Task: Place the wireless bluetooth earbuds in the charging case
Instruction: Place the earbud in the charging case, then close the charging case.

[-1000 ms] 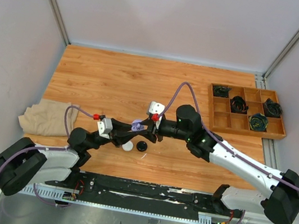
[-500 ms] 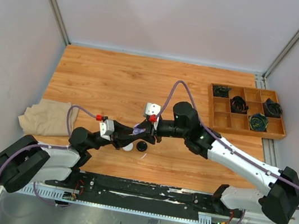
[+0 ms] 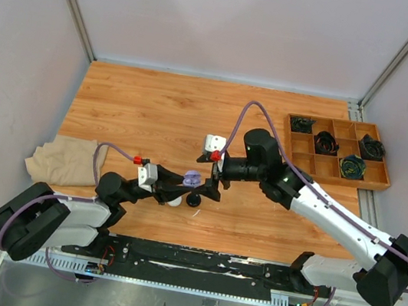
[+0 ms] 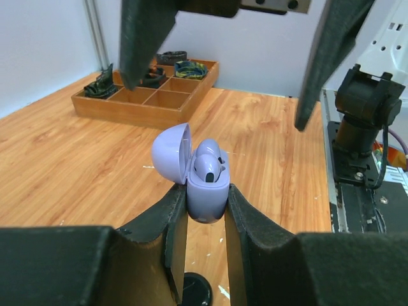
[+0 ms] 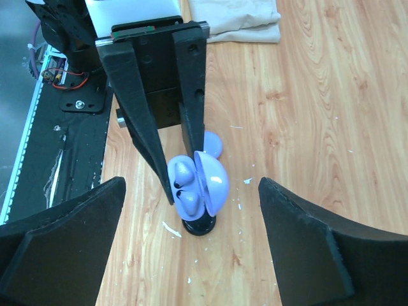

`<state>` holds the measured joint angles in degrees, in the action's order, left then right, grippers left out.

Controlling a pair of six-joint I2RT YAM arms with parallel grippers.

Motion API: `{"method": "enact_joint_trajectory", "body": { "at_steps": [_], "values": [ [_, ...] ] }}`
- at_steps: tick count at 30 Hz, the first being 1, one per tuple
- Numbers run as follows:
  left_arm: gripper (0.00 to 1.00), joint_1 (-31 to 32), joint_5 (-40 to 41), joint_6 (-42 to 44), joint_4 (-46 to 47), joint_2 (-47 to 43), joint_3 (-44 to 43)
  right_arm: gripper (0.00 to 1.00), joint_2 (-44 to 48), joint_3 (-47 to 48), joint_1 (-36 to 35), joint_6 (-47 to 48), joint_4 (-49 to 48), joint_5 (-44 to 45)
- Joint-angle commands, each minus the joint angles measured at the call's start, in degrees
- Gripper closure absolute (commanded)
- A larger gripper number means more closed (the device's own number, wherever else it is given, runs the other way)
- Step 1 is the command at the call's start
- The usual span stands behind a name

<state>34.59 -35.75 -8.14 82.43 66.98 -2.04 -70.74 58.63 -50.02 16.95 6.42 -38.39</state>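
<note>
Left fingers [image 4: 173, 233] clamp lavender case [image 4: 205, 194]; right fingers [image 5: 309, 233] wide. Right wrist: two earbuds [image 5: 183, 171] inside.

The left arm [image 3: 62, 216] is laid low from the lower left of the overhead frame toward the centre, with its forearm kept nearly level. The left gripper [image 3: 190, 181] is closed: its two fingers [image 4: 172, 223] are pressed against the sides of the lavender charging case [image 4: 205, 191], which is carried upright between them. The right arm [image 3: 334, 216] is extended from the lower right up toward the centre, its wrist turned down and to the left. The right gripper [image 3: 213, 185] is spread wide — its fingers [image 5: 64, 242] are seen at the lower left and lower right of its own wrist view, set clear of the left gripper on either side.
</note>
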Motion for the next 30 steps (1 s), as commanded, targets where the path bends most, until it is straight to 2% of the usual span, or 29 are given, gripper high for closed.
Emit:
{"method": "enact_joint_trajectory", "body": {
  "at_steps": [1, 9, 21, 30],
  "values": [
    [1.0, -0.05, -2.25, 0.32, 2.18, 0.24, -1.38, 0.1, -1.33, 4.15, 1.4, 4.58, 6.01, -3.08],
    [1.0, -0.05, -1.42, 0.51, 1.69, -0.59, -1.16, 0.0, -7.1, 7.22, 1.59, 5.55, 8.86, -7.97],
    [1.0, -0.05, 5.1, -0.36, -2.75, -1.1, -1.91, 0.01, -8.56, 7.09, 1.59, 6.18, 10.42, -9.42],
    [1.0, -0.05, 7.78, -0.56, -7.01, -0.96, -3.16, 0.01, -6.87, 6.89, 1.68, 7.04, 11.33, -7.13]
  ]
}}
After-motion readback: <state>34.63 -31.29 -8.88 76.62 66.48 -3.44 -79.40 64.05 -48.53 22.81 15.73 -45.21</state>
